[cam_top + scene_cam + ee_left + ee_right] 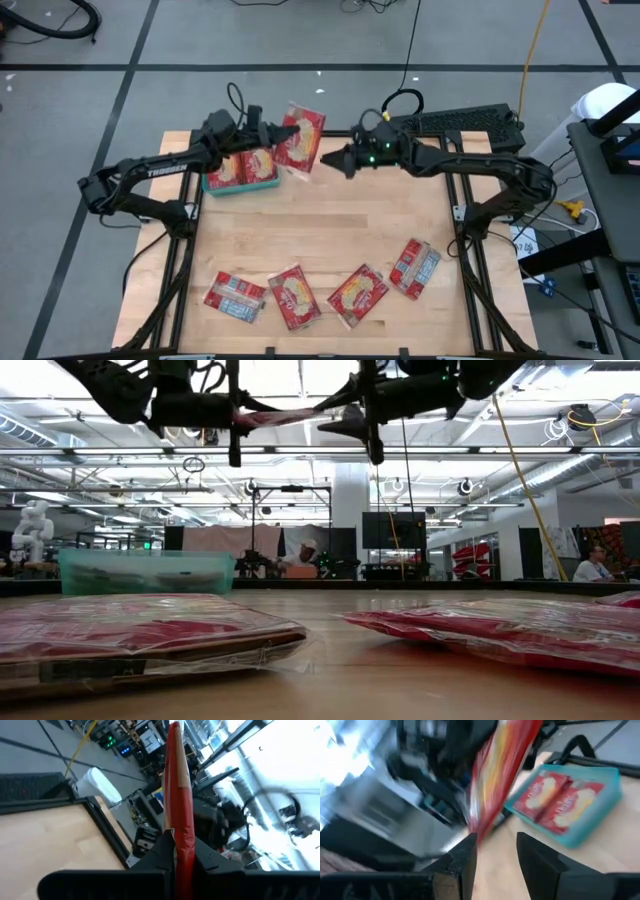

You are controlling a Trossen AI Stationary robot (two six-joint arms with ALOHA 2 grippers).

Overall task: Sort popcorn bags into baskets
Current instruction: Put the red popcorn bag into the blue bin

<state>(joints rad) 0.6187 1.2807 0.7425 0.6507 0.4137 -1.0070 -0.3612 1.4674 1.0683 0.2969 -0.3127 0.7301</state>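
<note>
A red popcorn bag is held in the air over the table's far edge, just right of the teal basket. My left gripper is shut on the bag's left side. In the left wrist view the bag runs edge-on out of the gripper. My right gripper is open and stands just short of the bag's right near corner; in the right wrist view the bag lies ahead of its parted fingers. Two packets lie flat in the basket. My left gripper pinches the bag between its two fingers at the bag's left edge. The fingers come level from the table's left. The bag is lifted clear and sticks out flat beyond the fingers, its printed face up, roughly level in the low view.
Several more red packets lie flat near the table's near edge; two of them fill the low view's foreground. Bare wood lies in the table's middle. A keyboard sits beyond the far right corner.
</note>
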